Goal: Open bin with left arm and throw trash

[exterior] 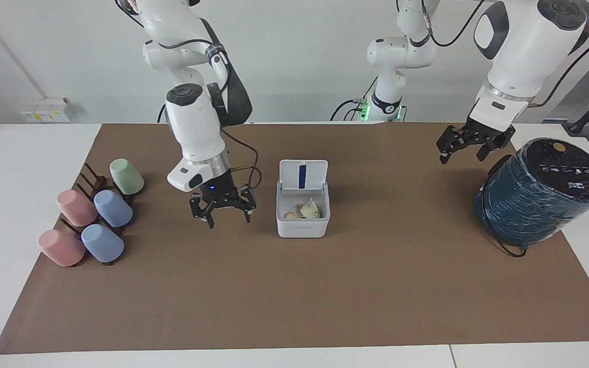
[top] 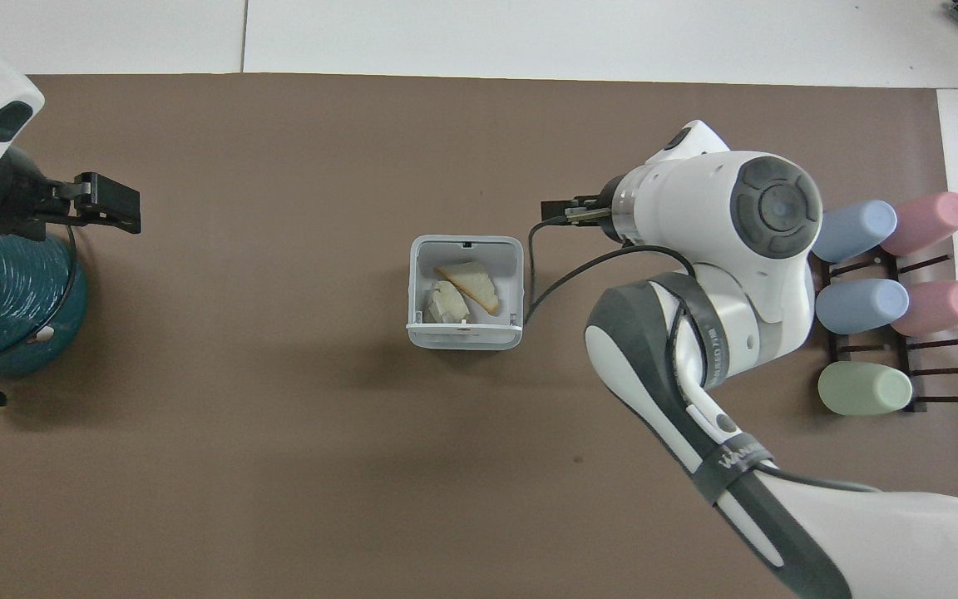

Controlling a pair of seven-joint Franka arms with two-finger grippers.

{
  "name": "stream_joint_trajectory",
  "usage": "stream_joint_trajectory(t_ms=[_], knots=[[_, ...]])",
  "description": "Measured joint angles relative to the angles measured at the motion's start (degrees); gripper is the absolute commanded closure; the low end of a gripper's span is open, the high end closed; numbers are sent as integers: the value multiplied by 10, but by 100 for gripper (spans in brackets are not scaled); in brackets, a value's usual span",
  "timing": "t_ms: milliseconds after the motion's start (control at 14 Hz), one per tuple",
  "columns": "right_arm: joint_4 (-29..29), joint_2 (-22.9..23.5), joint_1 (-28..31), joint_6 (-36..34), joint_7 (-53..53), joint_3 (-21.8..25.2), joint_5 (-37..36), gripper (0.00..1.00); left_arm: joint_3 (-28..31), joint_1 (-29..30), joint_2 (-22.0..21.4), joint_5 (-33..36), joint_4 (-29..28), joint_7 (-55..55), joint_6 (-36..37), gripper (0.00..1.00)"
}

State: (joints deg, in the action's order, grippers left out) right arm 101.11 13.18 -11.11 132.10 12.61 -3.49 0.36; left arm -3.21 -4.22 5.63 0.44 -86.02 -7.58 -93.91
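The small white bin (exterior: 302, 226) stands mid-table on the brown mat with its lid (exterior: 303, 176) up, showing the blue strip. The pale cream trash (exterior: 308, 209) lies inside it. From overhead the bin (top: 465, 244) holds a flat triangle (top: 471, 283) and a lumpy wad (top: 446, 304). My right gripper (exterior: 229, 221) is open and empty above the mat, beside the bin toward the cups; it also shows in the overhead view (top: 558, 212). My left gripper (exterior: 460, 157) is open and empty in the air next to the teal cylinder, also seen overhead (top: 113, 204).
A big dark teal cylinder (exterior: 542, 191) with a black top stands at the left arm's end, with a black cable at its base. Several pastel cups (exterior: 95, 214) lie on a dark rack at the right arm's end, also seen overhead (top: 886, 299).
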Motion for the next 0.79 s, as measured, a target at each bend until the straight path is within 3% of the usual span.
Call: stream_joint_trajectory(t_ms=[357, 786], knots=[[-6, -82, 45, -143, -10, 12, -18, 0, 0, 0, -5, 0, -16, 3, -11, 0], [-34, -153, 48, -312, -74, 74, -29, 0, -1, 0, -6, 0, -17, 3, -14, 0]])
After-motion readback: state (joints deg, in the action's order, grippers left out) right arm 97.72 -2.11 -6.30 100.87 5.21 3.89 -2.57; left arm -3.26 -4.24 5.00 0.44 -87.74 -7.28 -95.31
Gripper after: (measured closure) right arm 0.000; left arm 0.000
